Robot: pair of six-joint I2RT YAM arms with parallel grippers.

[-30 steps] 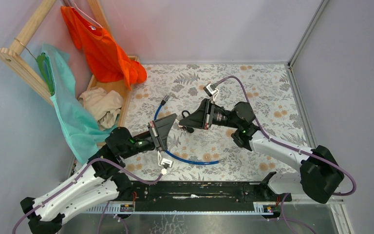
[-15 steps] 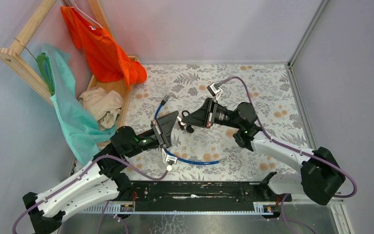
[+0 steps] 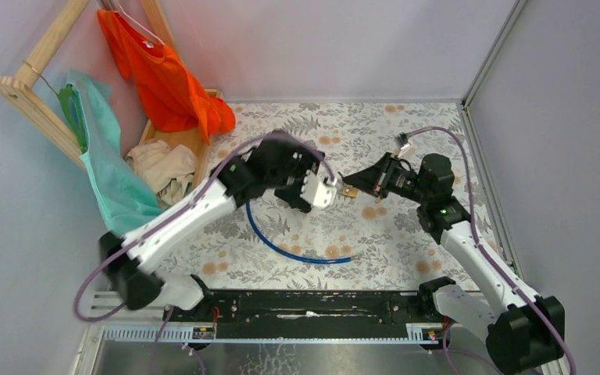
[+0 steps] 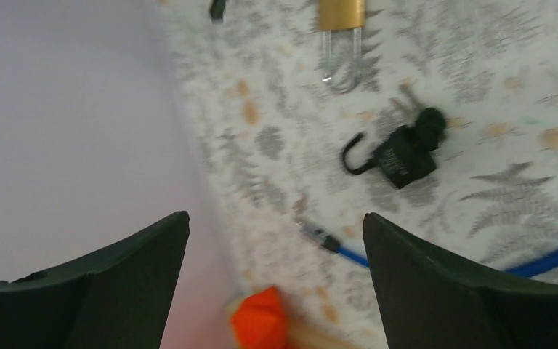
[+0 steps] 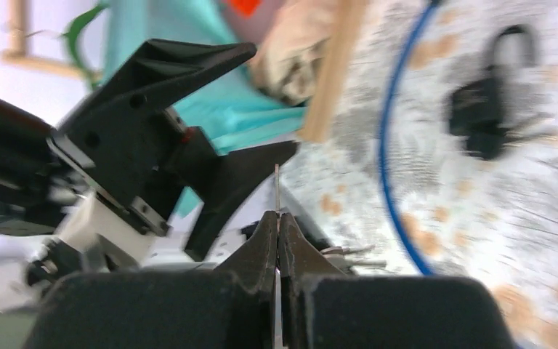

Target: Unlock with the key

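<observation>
**Key at the black padlock, both pincers off it**

We judged the turning step not to have begun. The black-headed key (image 4: 430,120) lay on the surface (image 4: 516,73), touching the end of the black padlock (image 4: 401,161) opposite its shackle. The shackle looked sprung, though blur left us unsure. The left pincer (image 4: 275,217) stood wide and empty above, well apart from the key. The right pincer (image 5: 277,216) was pinched tight on a silver sliver (image 5: 276,185) we could not name, with the key away to its left. Next, the left pincer would need to come down and grip the brass padlock.
</observation>
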